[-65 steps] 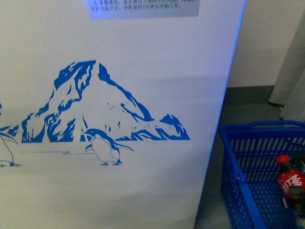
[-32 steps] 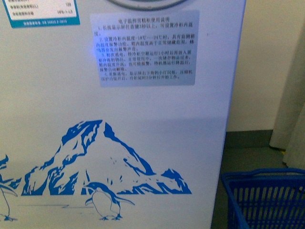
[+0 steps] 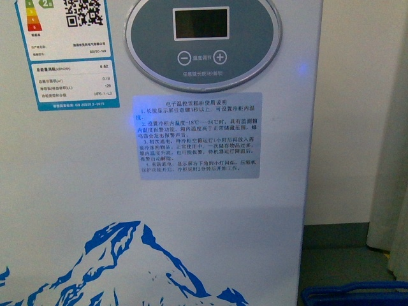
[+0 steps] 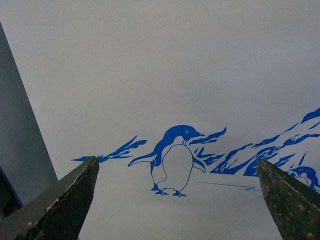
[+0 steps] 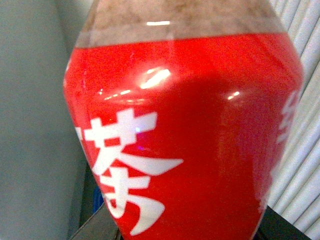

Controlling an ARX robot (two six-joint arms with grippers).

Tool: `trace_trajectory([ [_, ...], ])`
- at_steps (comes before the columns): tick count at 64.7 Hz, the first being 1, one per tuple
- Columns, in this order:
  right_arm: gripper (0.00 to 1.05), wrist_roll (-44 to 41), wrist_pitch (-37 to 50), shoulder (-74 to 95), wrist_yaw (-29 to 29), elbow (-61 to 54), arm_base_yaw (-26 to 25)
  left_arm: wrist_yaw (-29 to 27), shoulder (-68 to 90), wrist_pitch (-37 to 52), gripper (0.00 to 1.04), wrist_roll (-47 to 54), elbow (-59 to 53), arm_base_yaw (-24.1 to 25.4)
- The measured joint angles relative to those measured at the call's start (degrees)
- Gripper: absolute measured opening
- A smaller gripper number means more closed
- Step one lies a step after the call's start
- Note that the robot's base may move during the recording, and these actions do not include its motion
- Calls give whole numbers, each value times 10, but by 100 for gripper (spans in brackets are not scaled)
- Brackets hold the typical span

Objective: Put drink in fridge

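Note:
The fridge (image 3: 70, 204) fills the front view: white front wall, grey oval display panel (image 3: 203, 41), grey instruction sticker, blue mountain picture at the bottom. Its lids are out of view. My left gripper (image 4: 177, 200) is open and empty, its dark fingers (image 4: 60, 205) spread wide before the fridge wall's penguin picture (image 4: 172, 157). My right gripper (image 5: 185, 230) is shut on the drink (image 5: 200, 135), whose red label with white characters fills the right wrist view, brown liquid above it. Its cap is out of view. Neither arm shows in the front view.
The blue plastic basket's rim (image 3: 354, 294) shows at the bottom right of the front view, on the grey floor beside the fridge. A pale wall and a curtain (image 3: 392, 191) stand behind it. An energy label (image 3: 67, 54) is on the fridge's upper left.
The front view has risen up the fridge wall: the penguin has dropped out of view, the mountain is now cut off at the bottom edge, and the display panel has come in. The basket has sunk to the bottom edge and the drink in it left the view.

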Motion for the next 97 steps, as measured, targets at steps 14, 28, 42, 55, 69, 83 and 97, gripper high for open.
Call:
trace_trajectory([
  [14, 36, 0, 0, 0, 0, 0, 0, 0, 0, 0, 97, 0, 0, 0],
  [28, 36, 0, 0, -2, 0, -1, 0, 0, 0, 0, 97, 0, 0, 0],
  [42, 36, 0, 0, -2, 0, -1, 0, 0, 0, 0, 97, 0, 0, 0],
  [55, 36, 0, 0, -2, 0, -1, 0, 0, 0, 0, 97, 0, 0, 0],
  [69, 36, 0, 0, -2, 1, -1, 0, 0, 0, 0, 97, 0, 0, 0],
  [83, 36, 0, 0, -2, 0, -1, 0, 0, 0, 0, 97, 0, 0, 0],
  [97, 36, 0, 0, -1, 0, -1, 0, 0, 0, 0, 97, 0, 0, 0],
])
